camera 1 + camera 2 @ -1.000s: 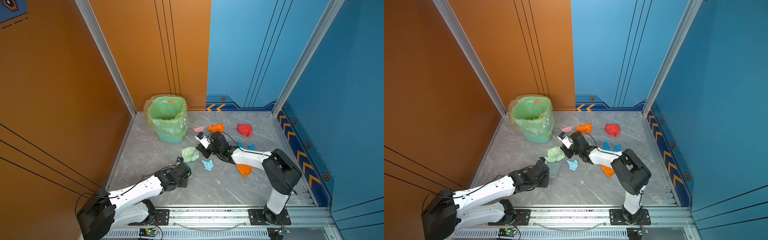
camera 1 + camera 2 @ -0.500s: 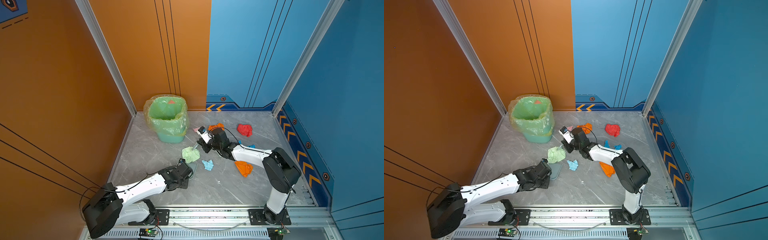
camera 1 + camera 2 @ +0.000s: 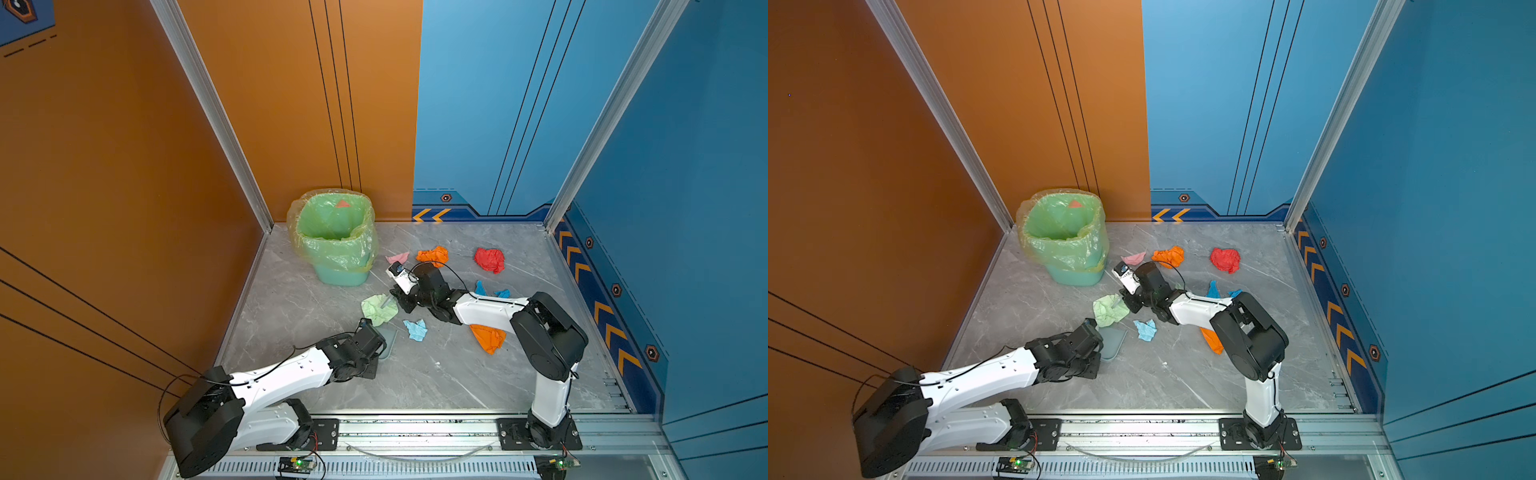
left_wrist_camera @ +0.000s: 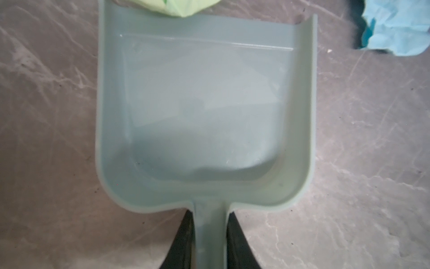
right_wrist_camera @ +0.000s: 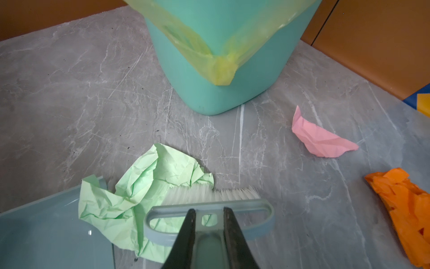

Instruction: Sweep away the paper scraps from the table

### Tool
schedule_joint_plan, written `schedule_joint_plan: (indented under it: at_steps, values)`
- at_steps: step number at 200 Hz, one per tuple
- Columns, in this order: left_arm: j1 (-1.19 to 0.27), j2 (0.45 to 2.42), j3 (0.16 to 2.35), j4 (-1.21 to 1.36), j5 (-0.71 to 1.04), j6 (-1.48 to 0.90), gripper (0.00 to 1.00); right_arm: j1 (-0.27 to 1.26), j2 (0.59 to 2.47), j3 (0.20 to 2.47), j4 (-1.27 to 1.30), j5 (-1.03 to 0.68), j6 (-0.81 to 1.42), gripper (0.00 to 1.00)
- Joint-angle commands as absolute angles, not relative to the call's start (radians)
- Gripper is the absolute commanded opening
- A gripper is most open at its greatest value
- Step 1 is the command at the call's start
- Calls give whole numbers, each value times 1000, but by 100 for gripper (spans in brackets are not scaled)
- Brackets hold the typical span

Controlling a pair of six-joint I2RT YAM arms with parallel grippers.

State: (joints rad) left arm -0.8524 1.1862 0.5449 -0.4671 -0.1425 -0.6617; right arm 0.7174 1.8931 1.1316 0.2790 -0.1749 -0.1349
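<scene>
Left end effector point(image 4: 210, 213): fingers clamped on the handle of the grey-blue dustpan point(image 4: 204, 104). The dustpan lies flat on the tabletop point(image 3: 415, 382), just below centre in both top views. Right end effector point(image 5: 209, 210): clamped on the handle of the brush point(image 5: 246, 206), with the bristles down on the tabletop and touching the pale green scrap point(image 5: 139, 198). In a top view the pale green scrap point(image 3: 378, 309) sits at frame centre, one edge over the dustpan's open lip. Also on the tabletop: light blue scrap point(image 3: 415, 329) just right of the dustpan; pink scrap point(image 3: 397, 257) near the foot of the green bag-lined bin point(image 3: 336, 237); orange scrap point(image 3: 433, 255) beside the pink one; red scrap point(image 3: 490, 259) further right. The bright blue scrap point(image 3: 480, 288) and the second orange scrap point(image 3: 488, 337) are partly hidden by the right arm.
</scene>
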Motion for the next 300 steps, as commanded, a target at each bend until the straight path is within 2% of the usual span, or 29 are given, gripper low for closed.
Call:
schedule_joint_plan:
  at_steps: [1,78,204,300]
  values:
    - [-868,1177,553,-513,-101,-664,0,707,1922,1158,239,-135,-150,0]
    - [-893,1143,534,-531,-124,-699,0,708,1945,1175,218,-119,-153,0]
    - [-866,1121,492,-543,-133,-721,0,708,1883,1072,162,-106,-257,0]
    - [-803,1138,492,-548,-124,-704,0,736,1843,1033,91,-251,-353,0]
